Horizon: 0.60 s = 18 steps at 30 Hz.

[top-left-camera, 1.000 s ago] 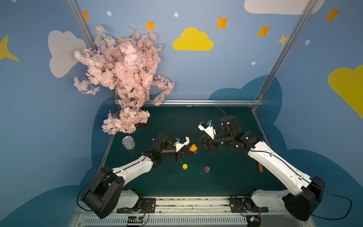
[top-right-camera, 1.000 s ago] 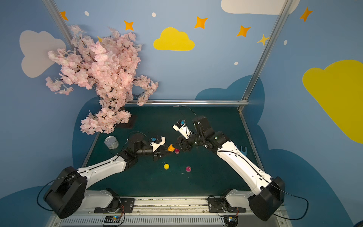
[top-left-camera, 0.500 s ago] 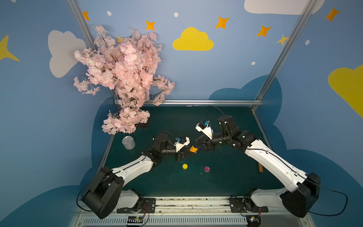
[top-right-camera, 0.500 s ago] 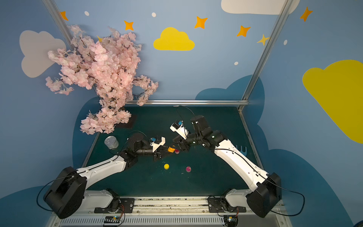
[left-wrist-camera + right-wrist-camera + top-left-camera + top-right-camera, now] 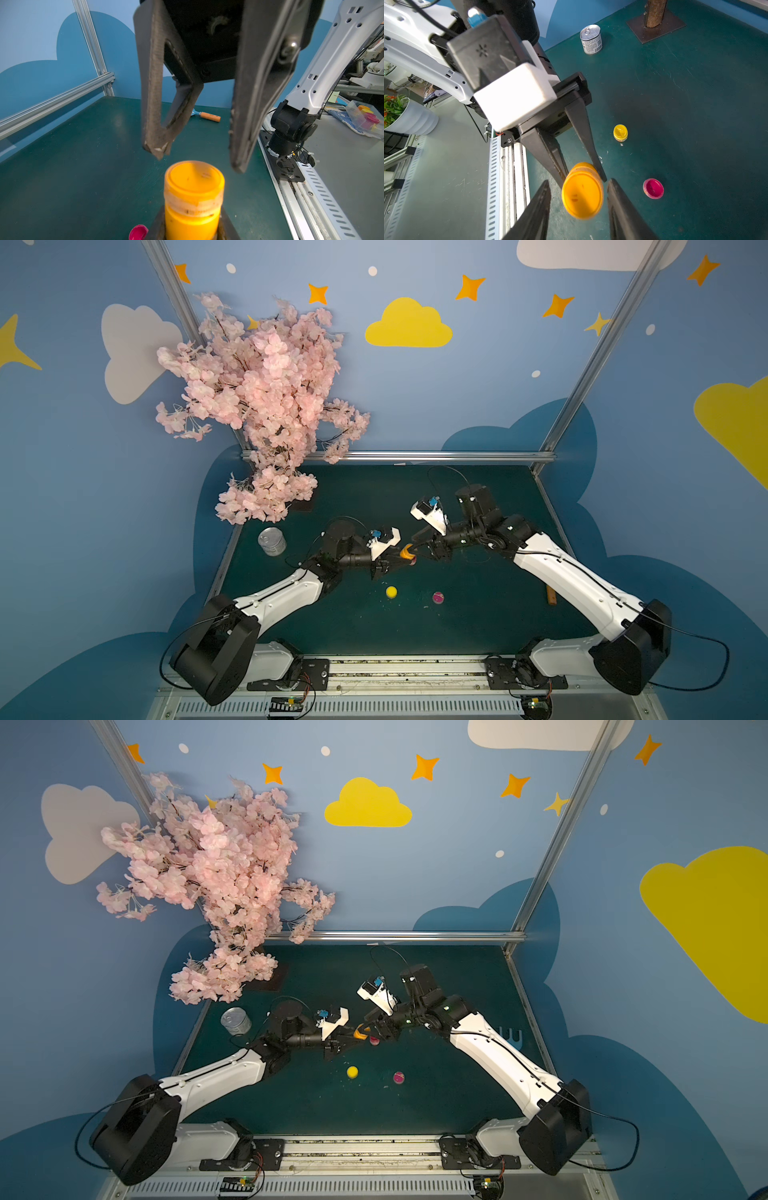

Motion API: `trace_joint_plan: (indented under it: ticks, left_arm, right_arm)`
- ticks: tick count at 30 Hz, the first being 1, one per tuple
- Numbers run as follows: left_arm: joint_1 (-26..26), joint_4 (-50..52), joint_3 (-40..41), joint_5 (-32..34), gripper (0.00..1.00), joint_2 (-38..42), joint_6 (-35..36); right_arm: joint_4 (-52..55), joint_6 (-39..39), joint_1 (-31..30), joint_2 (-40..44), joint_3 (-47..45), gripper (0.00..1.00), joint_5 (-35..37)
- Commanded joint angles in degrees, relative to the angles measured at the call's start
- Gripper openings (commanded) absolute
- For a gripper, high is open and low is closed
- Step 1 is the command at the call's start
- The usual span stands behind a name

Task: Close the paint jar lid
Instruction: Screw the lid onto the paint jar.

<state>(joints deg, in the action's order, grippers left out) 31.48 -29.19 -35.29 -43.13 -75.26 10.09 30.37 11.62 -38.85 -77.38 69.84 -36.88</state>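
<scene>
Left gripper (image 5: pixel 397 561) is clamped on the body of the orange paint jar (image 5: pixel 193 218), holding it clear of the green table (image 5: pixel 478 614). Right gripper (image 5: pixel 198 161) stands directly over the jar's lid (image 5: pixel 194 178), jaws apart and short of contact.

The right wrist view shows a visible gap between the lid and each right finger (image 5: pixel 537 209). Only the left wrist view shows the clear ribbed band under the lid. It also shows a magenta rounded object (image 5: pixel 138 231) beside the left gripper.

The jar is smooth, glossy, cylindrical plastic. The fingers are matte black, tapered and scuffed at the tips.

Compared with a second ago, the right arm has edged closer to the left gripper. The jar's grip is unchanged.
</scene>
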Motion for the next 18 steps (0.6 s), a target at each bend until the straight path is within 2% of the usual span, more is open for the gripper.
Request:
trace_joint_plan:
  ticks: [1, 14, 18]
  left_arm:
    - [-0.37, -0.51, -1.1, 0.77, 0.24, 1.52, 0.64]
    - [-0.58, -0.3, -1.27, 1.12, 0.24, 1.84, 0.82]
    - [-0.72, -0.31, -1.27, 1.11, 0.24, 1.7, 0.83]
  right_arm:
    - [1.43, 1.1, -0.65, -1.01, 0.2, 0.46, 0.63]
    - [2.45, 1.67, -0.85, -2.33, 0.94, 0.45, 0.76]
    - [2.41, 1.57, -0.79, -2.79, 1.3, 0.41, 0.8]
